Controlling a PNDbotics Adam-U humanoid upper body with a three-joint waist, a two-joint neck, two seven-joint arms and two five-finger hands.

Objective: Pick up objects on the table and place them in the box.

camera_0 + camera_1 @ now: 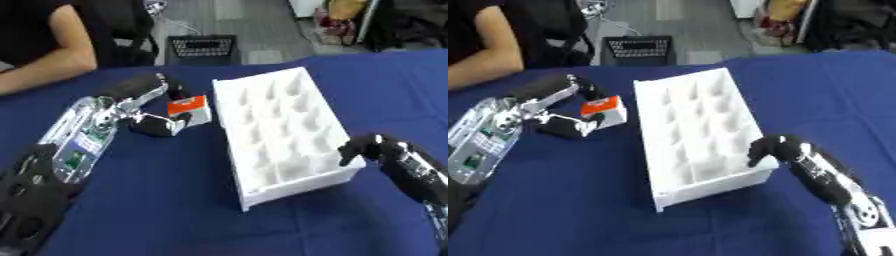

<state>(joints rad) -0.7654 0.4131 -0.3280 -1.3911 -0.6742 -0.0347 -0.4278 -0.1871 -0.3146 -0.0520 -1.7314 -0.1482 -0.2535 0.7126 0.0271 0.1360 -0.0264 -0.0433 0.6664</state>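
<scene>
Right hand (776,148), fingers curled, touches the white box's (280,95) near corner; its wrist shows more fully in the right eye view. Left hand (153,107) pinches a small orange-and-white box (189,108).

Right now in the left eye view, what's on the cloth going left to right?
Left hand → orange-and-white packet pinched in it → white divided box → right hand at the box's near right corner.
</scene>
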